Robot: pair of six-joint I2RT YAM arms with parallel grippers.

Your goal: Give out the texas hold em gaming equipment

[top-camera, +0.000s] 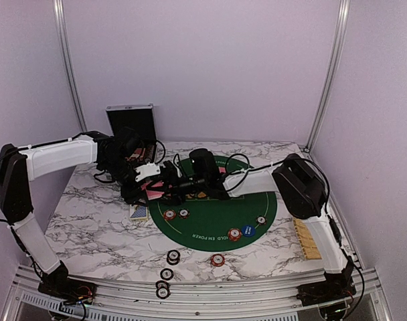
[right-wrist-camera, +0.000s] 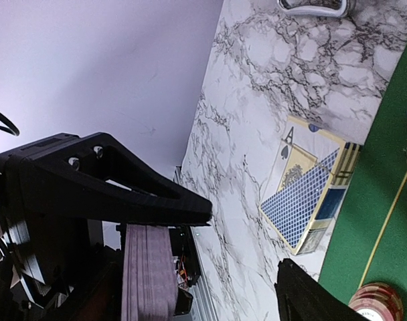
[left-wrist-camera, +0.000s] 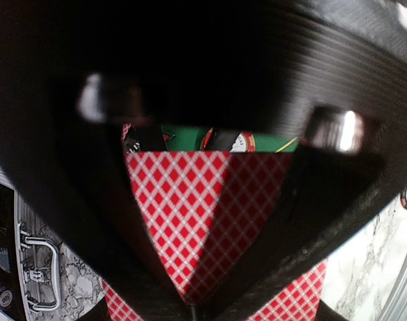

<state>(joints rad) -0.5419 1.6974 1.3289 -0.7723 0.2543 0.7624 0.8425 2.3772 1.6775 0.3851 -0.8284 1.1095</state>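
Note:
My left gripper (left-wrist-camera: 190,304) is shut on a deck of red-checked playing cards (left-wrist-camera: 183,200); in the top view it (top-camera: 147,187) sits at the left rim of the green poker mat (top-camera: 210,210). My right gripper (right-wrist-camera: 247,244) is open and meets the left gripper over the mat (top-camera: 173,189). A pink card (top-camera: 154,194) shows between them. Chips (top-camera: 169,215) (top-camera: 235,234) and a blue button (top-camera: 248,230) lie on the mat. Several chips (top-camera: 173,257) (top-camera: 217,259) lie on the marble in front.
A card box with a blue-backed card (top-camera: 139,212) (right-wrist-camera: 304,200) lies left of the mat. The open black case (top-camera: 131,124) stands at the back left. A bamboo tray (top-camera: 306,237) lies at the right edge. White enclosure walls surround the marble table (top-camera: 90,227).

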